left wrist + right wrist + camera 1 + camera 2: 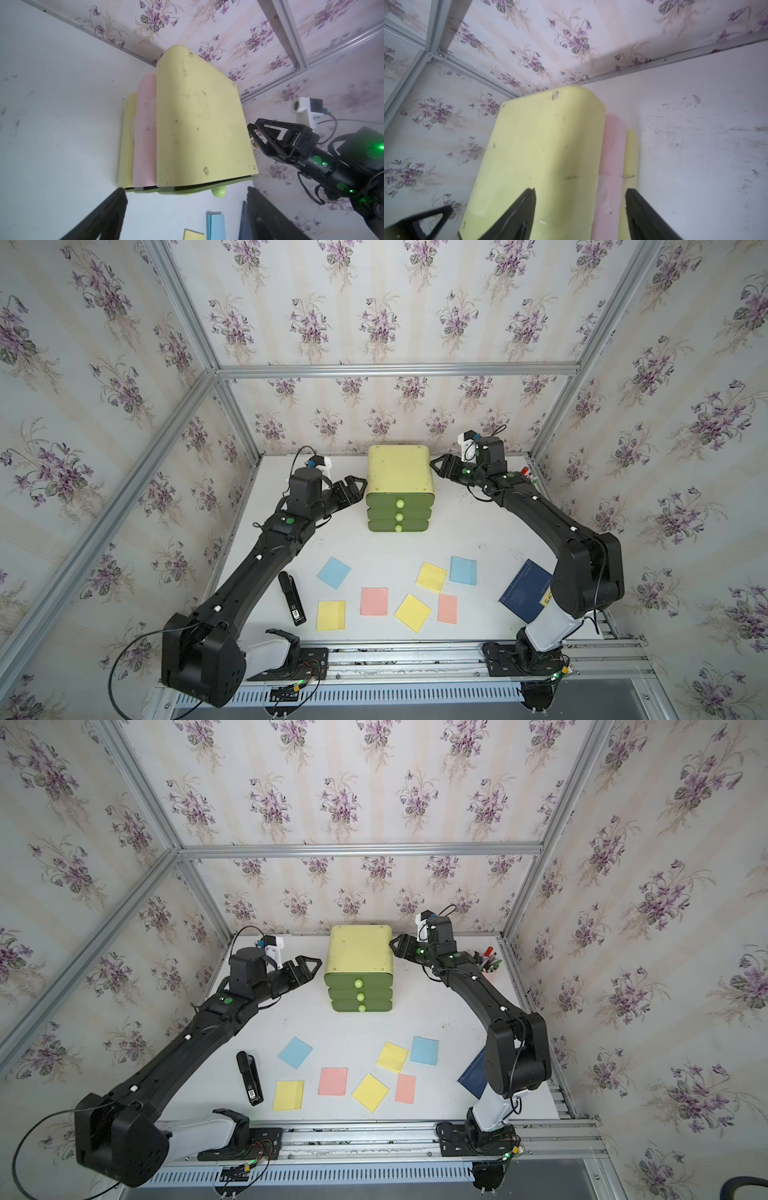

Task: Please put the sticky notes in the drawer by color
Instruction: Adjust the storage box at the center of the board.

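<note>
The drawer (398, 477) (359, 952) stands at the back middle of the table, a pale yellow-green chest with its three green faces pushed in. My left gripper (358, 486) (187, 193) is open beside its left side, empty. Also open, my right gripper (435, 466) (580, 191) has its tips close against the chest's right side. Several sticky notes lie flat at the front: blue ones (333, 572) (463, 570), yellow ones (431, 577) (331, 615) (412, 612), and pink ones (374, 601) (447, 608).
A black stapler-like device (292, 598) lies left of the notes. A dark blue booklet (525, 589) sits at the right, partly under my right arm. A pen cup (490, 963) stands at the back right. Wallpapered walls enclose the table.
</note>
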